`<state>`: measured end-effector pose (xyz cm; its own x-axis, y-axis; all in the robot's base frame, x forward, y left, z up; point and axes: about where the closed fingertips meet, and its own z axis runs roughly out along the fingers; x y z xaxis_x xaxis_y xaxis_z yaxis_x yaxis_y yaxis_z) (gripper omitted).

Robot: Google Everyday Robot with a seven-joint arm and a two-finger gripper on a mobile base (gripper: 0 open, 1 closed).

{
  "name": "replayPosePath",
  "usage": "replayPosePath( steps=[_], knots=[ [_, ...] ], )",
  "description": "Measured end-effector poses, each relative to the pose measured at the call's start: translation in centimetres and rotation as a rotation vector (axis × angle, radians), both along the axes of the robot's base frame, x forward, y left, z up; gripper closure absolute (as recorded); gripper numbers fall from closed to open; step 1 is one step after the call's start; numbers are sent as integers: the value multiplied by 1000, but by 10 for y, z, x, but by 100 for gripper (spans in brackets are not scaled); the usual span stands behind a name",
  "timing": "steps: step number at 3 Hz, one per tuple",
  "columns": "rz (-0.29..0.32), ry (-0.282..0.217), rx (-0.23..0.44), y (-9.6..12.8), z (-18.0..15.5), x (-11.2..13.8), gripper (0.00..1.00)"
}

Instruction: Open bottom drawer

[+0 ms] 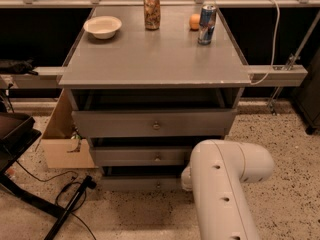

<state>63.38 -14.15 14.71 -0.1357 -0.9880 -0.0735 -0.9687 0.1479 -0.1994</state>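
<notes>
Three drawers are facing me; I am targeting the bottom drawer (145,184), nearest the floor, probably light and rigid, best pulled by its slick little knob (158,185). The gripper (185,178) is sitting at its right end, mostly behind the arm (225,184); I cannot tell its state.

- A grey three-drawer cabinet (150,59) fills the centre of the frame, standing on a speckled floor (280,139).
- On its top: a white bowl (102,26) at upper left, a brown can (151,12) at the rear centre, and an orange (194,21) just beside a blue can (206,24) at upper right.
- The bottom drawer (135,184), lowest and narrowest, carries one small knob (158,185); a dark gap shows above it.
- The robot's white arm (225,184) rises from the lower edge, right of centre, covering that drawer's right end; the gripper is mostly out of sight behind it.
- A cardboard box (62,146) sits at the cabinet's left, with black cables (70,196) below.
</notes>
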Motion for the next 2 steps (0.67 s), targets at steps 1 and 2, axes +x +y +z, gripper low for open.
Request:
replayPosePath(
  steps=[1, 2],
  knots=[
    [0, 0, 0, 0, 10, 0, 100],
    [6, 12, -7, -2, 14, -5, 100]
  ],
)
